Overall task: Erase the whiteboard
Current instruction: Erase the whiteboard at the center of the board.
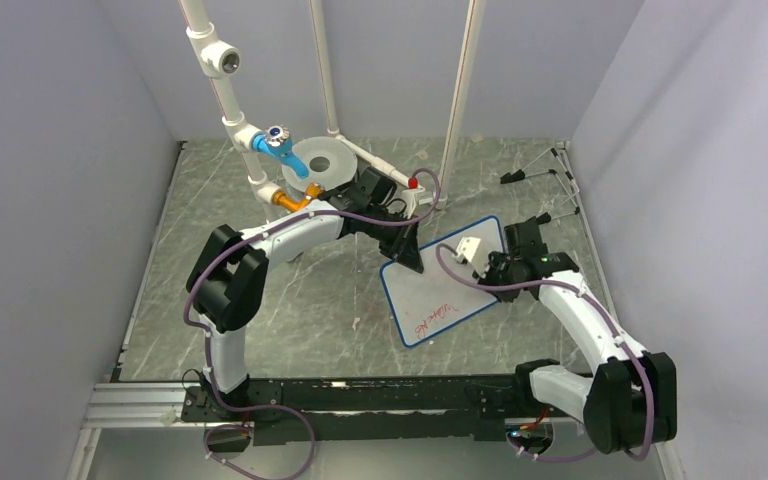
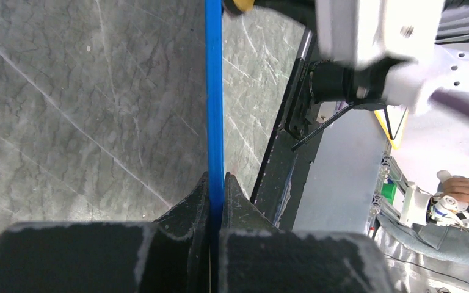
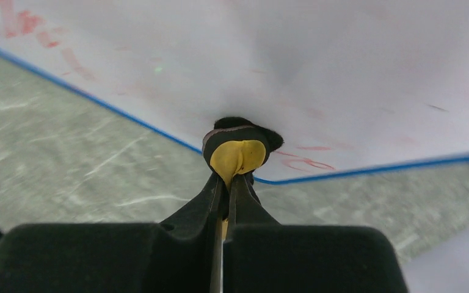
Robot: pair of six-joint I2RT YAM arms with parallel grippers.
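Bench: whiteboard lies centre-right, long axis upper right to lower left.
Left jaws: I see them clamped on its blue rim, upper-left corner.
Right jaws: closed on the eraser, which is pressed to the face.
Red writing: lower left of the eraser; right arm nearer.

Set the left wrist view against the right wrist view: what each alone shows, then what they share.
Left wrist only: the left pincer shut on the whiteboard's blue rim, seen edge-on. Right wrist only: the board's white face with red smears. Shared: the whiteboard, the grey table, and the right pincer shut on a yellow eraser.
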